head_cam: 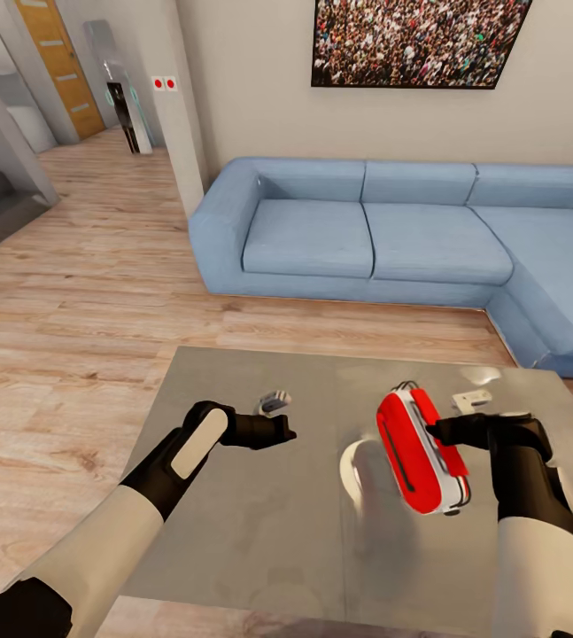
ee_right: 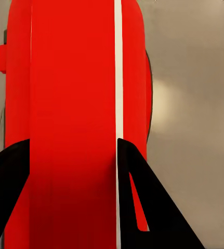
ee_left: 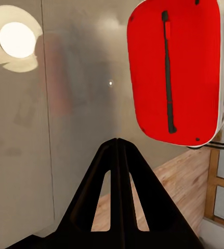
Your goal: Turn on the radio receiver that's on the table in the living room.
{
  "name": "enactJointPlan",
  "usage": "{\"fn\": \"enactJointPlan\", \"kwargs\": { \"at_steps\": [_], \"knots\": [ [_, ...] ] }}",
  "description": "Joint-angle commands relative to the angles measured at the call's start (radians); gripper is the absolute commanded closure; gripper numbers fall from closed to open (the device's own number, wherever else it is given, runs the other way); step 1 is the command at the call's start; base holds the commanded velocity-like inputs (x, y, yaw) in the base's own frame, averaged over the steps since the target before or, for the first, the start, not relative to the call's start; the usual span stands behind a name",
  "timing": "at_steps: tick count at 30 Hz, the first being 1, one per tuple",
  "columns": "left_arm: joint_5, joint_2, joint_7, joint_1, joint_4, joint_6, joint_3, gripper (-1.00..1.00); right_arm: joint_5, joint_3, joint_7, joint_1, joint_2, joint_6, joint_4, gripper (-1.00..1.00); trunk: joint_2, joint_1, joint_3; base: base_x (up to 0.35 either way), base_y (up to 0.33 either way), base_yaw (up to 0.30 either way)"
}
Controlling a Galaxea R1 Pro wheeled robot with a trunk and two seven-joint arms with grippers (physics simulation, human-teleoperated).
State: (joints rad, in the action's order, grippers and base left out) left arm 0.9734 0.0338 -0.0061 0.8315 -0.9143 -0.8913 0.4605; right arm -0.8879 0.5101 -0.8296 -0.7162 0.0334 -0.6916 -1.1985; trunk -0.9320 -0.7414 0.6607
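Slim bright-red radio receiver (head_cam: 419,450), rounded corners, white-silver band along its edge, thin dark strap down the broad face: held raised over the right half of the desk, its long axis running from the sofa side toward the robot, broad red face tilted up and to the left.

Right hand (head_cam: 438,432), matte black: fingers clamped on the receiver's right edge. Right wrist view has the red body (ee_right: 75,124) between the two dark fingers (ee_right: 148,207), one on each side, with the white band as a straight stripe and a small red tab at one edge.

Left hand (head_cam: 288,434), black, on a black-and-cream arm: fingers pressed together, grasping nothing, hovering over the left half of the desk, well apart from the receiver. Left wrist view shows the closed finger pair (ee_left: 117,155) meeting at the tip and, beyond, the receiver's full face (ee_left: 174,72) with strap and corner dots.

Glossy grey-taupe square desk (head_cam: 233,532): reflective top with one seam, blurred red reflection, round bright lamp reflection (ee_left: 17,40).

Surroundings: light wood plank floor (head_cam: 82,292), light-blue fabric sectional sofa (head_cam: 392,235), framed crowd picture (head_cam: 414,40).
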Motion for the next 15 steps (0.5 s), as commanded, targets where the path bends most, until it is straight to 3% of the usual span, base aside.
{"fn": "enactJointPlan", "kwargs": {
  "at_steps": [1, 6, 15],
  "knots": [
    [0.000, 0.000, 0.000, 0.000, 0.000, 0.000, 0.000, 1.00, 0.017, 0.002, 0.013, 0.000, 0.000, 0.009, 0.010, 1.00, 0.000, 0.000, 0.000, 0.000, 0.000, 0.000],
    [0.000, 0.000, 0.000, 0.000, 0.000, 0.000, 0.001, 1.00, 0.046, 0.005, 0.046, 0.000, -0.001, 0.024, 0.026, 1.00, 0.000, 0.000, 0.000, 0.000, 0.000, 0.000],
    [0.000, 0.000, 0.000, 0.000, 0.000, 0.000, 0.001, 1.00, 0.052, 0.005, 0.052, 0.000, -0.001, 0.035, 0.029, 1.00, 0.000, 0.000, 0.000, 0.000, 0.000, 0.000]
  ]
}}
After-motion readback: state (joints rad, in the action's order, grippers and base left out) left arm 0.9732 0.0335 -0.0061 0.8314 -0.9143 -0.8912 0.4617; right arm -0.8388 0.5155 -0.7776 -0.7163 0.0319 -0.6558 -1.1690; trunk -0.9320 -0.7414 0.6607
